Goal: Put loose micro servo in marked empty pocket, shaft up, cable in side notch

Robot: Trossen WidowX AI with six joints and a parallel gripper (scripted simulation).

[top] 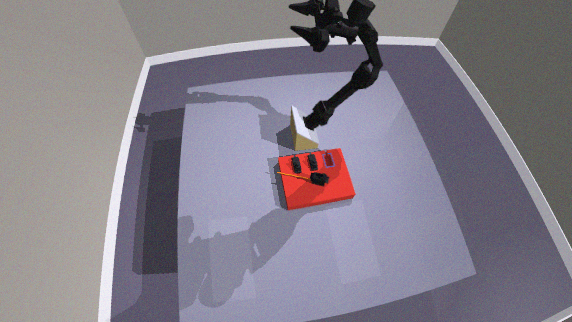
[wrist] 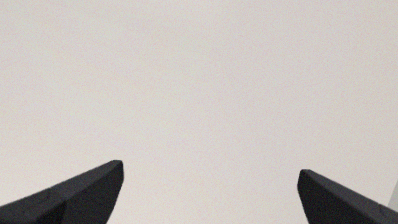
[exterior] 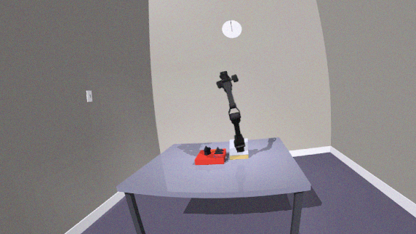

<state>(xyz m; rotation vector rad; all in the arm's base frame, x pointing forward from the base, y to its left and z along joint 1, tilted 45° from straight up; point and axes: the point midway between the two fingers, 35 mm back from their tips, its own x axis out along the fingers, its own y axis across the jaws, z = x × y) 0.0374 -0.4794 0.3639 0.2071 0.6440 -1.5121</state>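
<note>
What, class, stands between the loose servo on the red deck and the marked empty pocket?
Nothing visible. The loose servo lies on the red deck, with bare deck between it and the marked pocket. The open gripper is raised far above.

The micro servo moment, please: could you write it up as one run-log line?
end effector: open, raised high, empty | micro servo: loose on red deck, cable trailing | marked pocket: empty | stage: before pickup

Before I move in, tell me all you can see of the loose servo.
The loose micro servo is a small black block lying on the red deck, in front of the row of pockets and outside them. Its orange cable trails straight off to one side across the deck. Nothing grips it. Ears and shaft are too small to tell.
</note>
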